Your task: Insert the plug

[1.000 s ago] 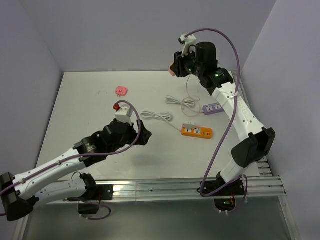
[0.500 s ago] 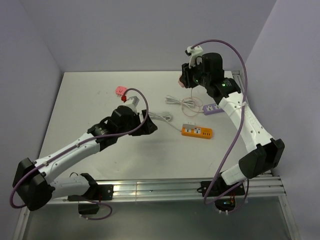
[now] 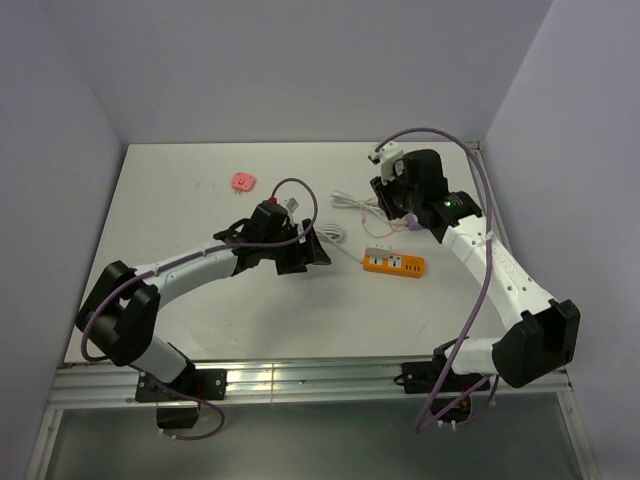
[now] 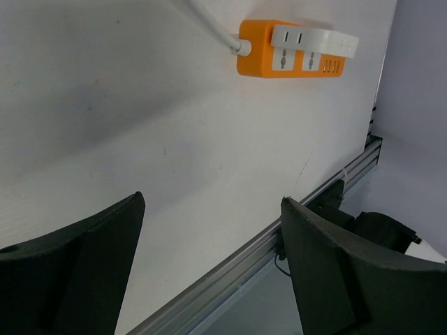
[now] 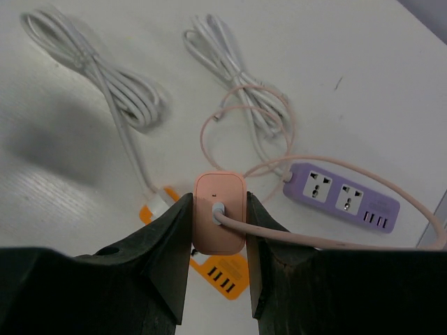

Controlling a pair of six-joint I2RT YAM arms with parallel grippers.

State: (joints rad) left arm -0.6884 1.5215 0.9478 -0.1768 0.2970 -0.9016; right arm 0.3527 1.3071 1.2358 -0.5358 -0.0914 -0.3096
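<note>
Top: my left claw (image 3: 306, 250) is hovering over the table (image 3: 180, 200) just left of the orange power strip (image 3: 393, 263); my right claw (image 3: 396, 205) is hanging beyond that strip. Left wrist: fingers are sitting wide apart, gripping nothing, orange strip lying ahead. Right wrist: I'm clamping the pink plug (image 5: 219, 222) between both fingers, over the orange strip, purple power strip (image 5: 342, 197) lying to the right.

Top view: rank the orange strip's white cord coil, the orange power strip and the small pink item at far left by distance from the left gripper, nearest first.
From the left gripper:
1. white cord coil: just past the gripper, slightly to its right.
2. orange power strip: further right, mid-table.
3. small pink item: far-left part of the table, beyond the arm.
</note>
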